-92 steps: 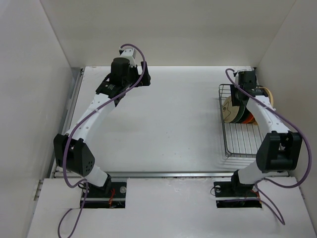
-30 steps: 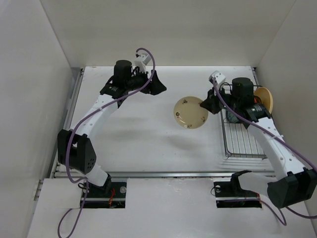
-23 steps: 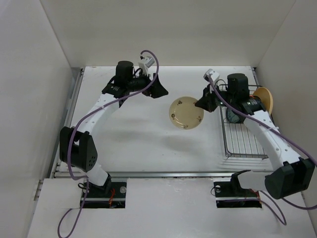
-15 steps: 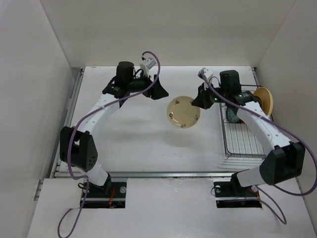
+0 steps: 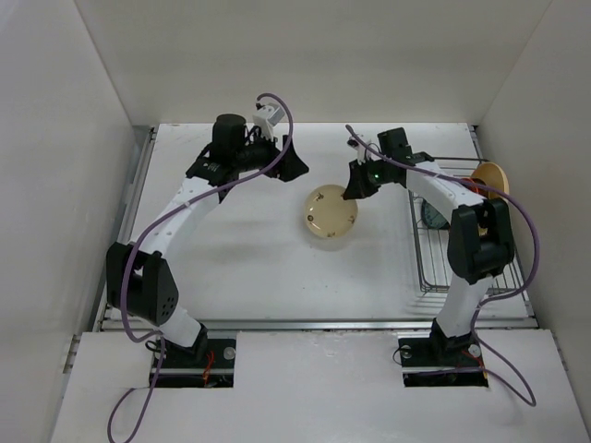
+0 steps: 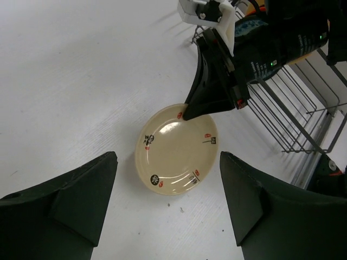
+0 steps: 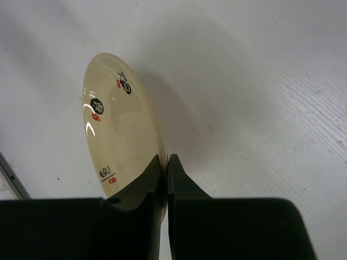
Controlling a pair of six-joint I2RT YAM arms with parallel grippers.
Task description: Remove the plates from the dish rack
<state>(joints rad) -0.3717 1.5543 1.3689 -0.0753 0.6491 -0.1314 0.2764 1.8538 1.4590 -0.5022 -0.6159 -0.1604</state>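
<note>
Far middle of the worktop: my right gripper (image 5: 350,191) clamps 1 cream plate (image 5: 331,212) by its rim, tilted leftward toward my left gripper (image 5: 292,166), which hovers just beside it, fingers spread and empty.

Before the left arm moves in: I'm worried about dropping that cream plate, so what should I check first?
1. Right gripper shut on the cream plate at its rim: ok.
2. Left gripper open wide enough for the rim: ok.
3. Left gripper touching the plate: not ok, they are apart.
4. Plate clear of the dish rack: ok.
5. Plate resting on the table or held above it: held above it.
</note>
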